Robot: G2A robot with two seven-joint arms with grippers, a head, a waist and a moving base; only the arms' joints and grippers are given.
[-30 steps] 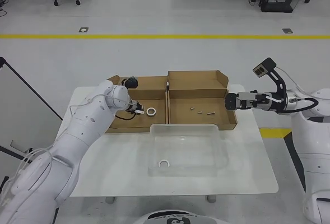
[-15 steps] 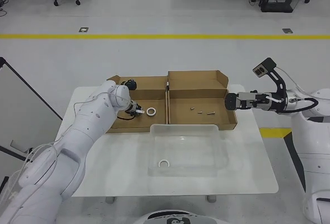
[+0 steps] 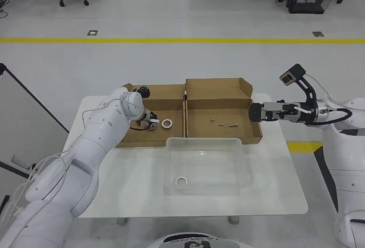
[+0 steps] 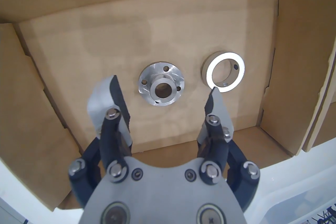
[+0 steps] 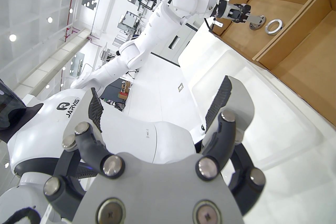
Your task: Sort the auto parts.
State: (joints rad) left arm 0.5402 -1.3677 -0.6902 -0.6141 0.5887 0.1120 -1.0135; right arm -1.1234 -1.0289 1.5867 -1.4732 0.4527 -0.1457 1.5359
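My left gripper hangs released inside the left cardboard box, its jaws spread wide and grasping nothing. The flanged hub lies flat on the box floor, straight ahead between the two fingertips and apart from both. I judge that the hub has just been set down here, since it lies flat and free of both fingers, with the jaws open wide enough to clear its rim. Just beside it in the same box lies a ring collar, also flat. One of my fingertips comes close to its edge, though I cannot tell whether they touch. The round machined pieces seem to belong in this box. The right cardboard box, set against it, holds a few small screws, so I take it that each kind of part has its own box. In front of both boxes sits the clear plastic bin, where one more pale ring waits, which I take to be the next part to sort. My right gripper is also released and empty. It is held level over the surface at the outer side of the right box, probably parked there to keep out of the left arm's way. I can read no label or writing on the parts, the boxes or the bin.
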